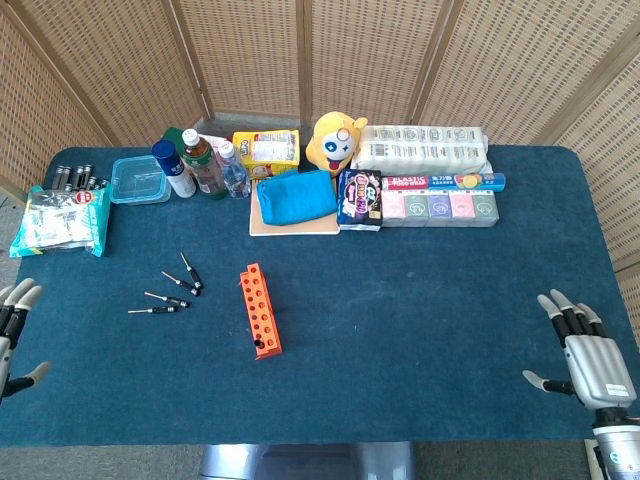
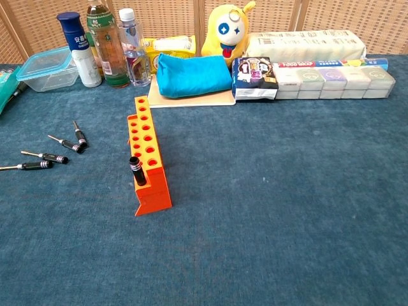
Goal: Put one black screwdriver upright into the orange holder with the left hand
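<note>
The orange holder (image 1: 260, 311) (image 2: 147, 155) stands on the blue table, left of centre. One black screwdriver (image 2: 136, 171) stands upright in a hole at its near end. Several more black screwdrivers (image 1: 170, 291) (image 2: 54, 150) lie flat on the cloth to the holder's left. My left hand (image 1: 14, 330) shows only at the far left edge of the head view, fingers spread, holding nothing, well away from the holder. At the near right corner my right hand (image 1: 588, 362) hovers with its fingers spread and empty. Neither hand appears in the chest view.
Along the back stand bottles (image 1: 203, 163), a clear lidded box (image 1: 140, 179), a blue pouch on a board (image 1: 296, 197), a yellow plush toy (image 1: 335, 142), snack packs and boxes (image 1: 440, 199). A battery pack (image 1: 64, 216) lies at the far left.
</note>
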